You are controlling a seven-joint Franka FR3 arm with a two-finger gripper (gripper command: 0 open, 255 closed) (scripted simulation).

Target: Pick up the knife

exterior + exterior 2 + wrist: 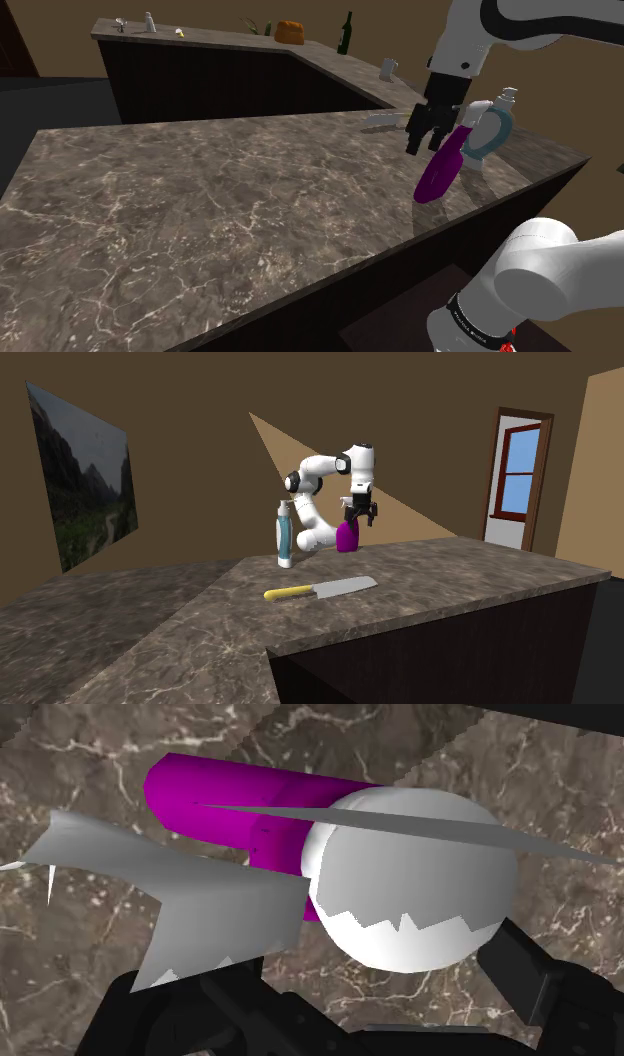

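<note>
The knife [320, 590], with a yellow handle and a broad grey blade, lies flat on the marble counter [450, 567], well away from the arm. In the shoulder view the knife [383, 120] shows as a pale shape just beyond the gripper. My gripper [360, 514] hangs open above a purple bottle [347, 537], apart from the knife. The shoulder view has the gripper [427, 133] over the purple bottle [438, 172]. In the wrist view the purple bottle [230, 809] with a white round end lies ahead of the spread fingers [535, 979], which hold nothing.
A blue and white spray bottle [490, 130] stands right beside the gripper, near the counter's edge [520, 190]. A back counter carries a green bottle [346, 33], an orange object [290, 31] and a mug [388, 68]. A door with a window [518, 472] is at the second exterior view's right.
</note>
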